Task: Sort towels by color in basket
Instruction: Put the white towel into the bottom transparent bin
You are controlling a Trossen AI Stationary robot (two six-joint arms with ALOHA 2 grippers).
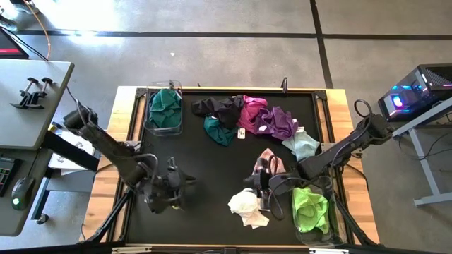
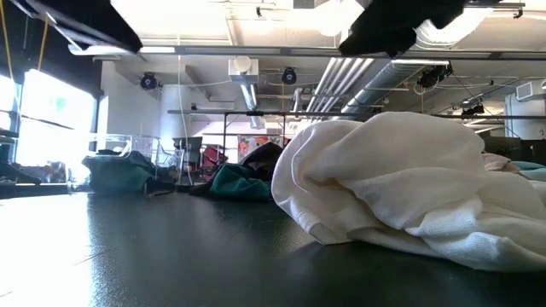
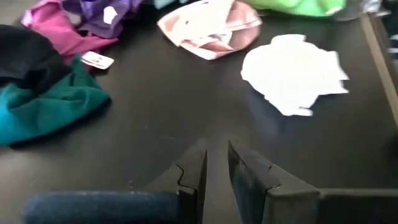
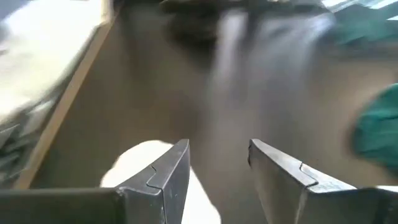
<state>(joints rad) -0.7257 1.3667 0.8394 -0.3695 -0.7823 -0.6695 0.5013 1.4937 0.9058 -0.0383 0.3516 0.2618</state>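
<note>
My right gripper [image 1: 261, 189] hangs open over the mat between the pink towel [image 1: 269, 161] and the crumpled white towel [image 1: 248, 207]. In its wrist view the white towel [image 4: 144, 168] lies under one finger. In the low view the dark gripper [image 2: 399, 24] stays well above the white towel [image 2: 401, 183]. My left gripper [image 1: 175, 188] is slightly open and hovers over bare mat at the near left [image 3: 217, 163]. At the far side lie black [image 1: 217, 108], teal [image 1: 220, 131], magenta [image 1: 252, 111], purple [image 1: 280, 122] and mint [image 1: 302, 144] towels.
A clear basket [image 1: 151, 124] at the far left holds a teal towel [image 1: 165, 104]. A second basket [image 1: 332, 224] at the near right holds a lime green towel [image 1: 309, 207]. Bare mat spreads across the table's middle and near left. A wooden frame [image 1: 121, 134] edges the mat.
</note>
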